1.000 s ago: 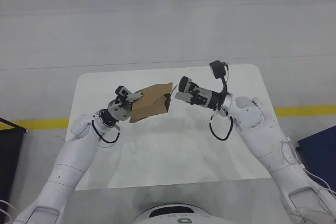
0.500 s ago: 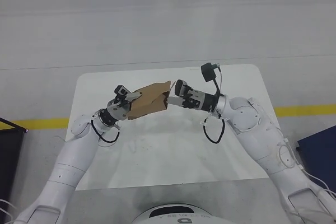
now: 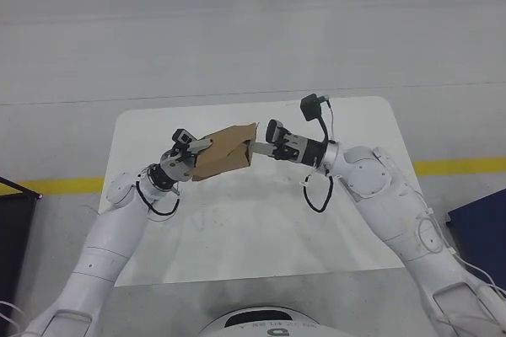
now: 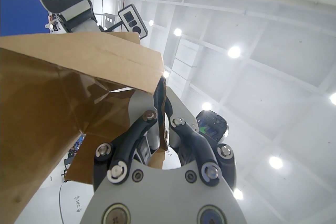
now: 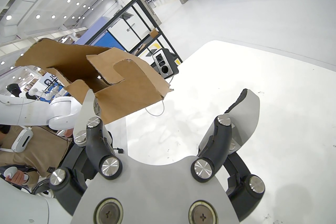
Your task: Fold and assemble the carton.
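Left wrist view: left claw (image 4: 161, 104) pinches carton (image 4: 52, 104); right claw (image 5: 168, 97) gapes.

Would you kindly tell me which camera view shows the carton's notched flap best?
The right wrist view: it looks into the open carton, with its notched flap unobstructed. The top view shows its brown outer side; the left wrist view, a creased wall and the edge pinched in the left hand.

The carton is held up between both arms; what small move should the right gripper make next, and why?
Probably shut the right gripper on the near flap of the brown cardboard carton: it stands open, one finger beside that flap, while the left gripper pinches the far edge, above the white table.
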### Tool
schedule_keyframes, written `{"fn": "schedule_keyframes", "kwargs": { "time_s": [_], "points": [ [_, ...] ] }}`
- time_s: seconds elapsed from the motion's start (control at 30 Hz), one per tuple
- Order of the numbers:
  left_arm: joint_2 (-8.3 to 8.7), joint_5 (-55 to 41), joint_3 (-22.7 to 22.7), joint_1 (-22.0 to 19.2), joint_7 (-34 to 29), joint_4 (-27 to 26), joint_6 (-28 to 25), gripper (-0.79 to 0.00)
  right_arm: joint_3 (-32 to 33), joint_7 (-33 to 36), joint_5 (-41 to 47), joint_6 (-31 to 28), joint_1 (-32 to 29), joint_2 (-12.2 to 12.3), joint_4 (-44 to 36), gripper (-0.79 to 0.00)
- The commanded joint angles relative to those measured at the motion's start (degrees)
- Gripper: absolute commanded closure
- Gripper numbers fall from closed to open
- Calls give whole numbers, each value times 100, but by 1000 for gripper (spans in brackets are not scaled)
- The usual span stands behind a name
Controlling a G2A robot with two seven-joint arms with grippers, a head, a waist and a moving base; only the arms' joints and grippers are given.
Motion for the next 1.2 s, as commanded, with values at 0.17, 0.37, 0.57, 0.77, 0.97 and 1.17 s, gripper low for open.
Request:
{"fn": "schedule_keyframes", "kwargs": {
  "time_s": [0.17,0.37,0.57,0.77,0.97,1.17],
  "points": [
    [-23,32,10,-3,-39,-4,20,0,-113,129,94,0,106,-36,44,-785],
    [-33,50,-26,10,-61,-12,29,0,-116,191,324,-162,137,-49,150,-785],
    [-47,54,-45,21,-69,-36,25,0,-88,214,608,-154,156,-62,277,-785],
    [-46,154,-49,16,-186,-30,136,0,-104,316,585,-106,196,-70,282,-785],
    [-46,248,-72,11,-215,-27,177,0,-139,492,676,-285,255,-78,244,-785],
    [-54,335,-55,40,-168,-46,170,0,-164,845,730,-591,308,-61,203,-785]
  ]
}}
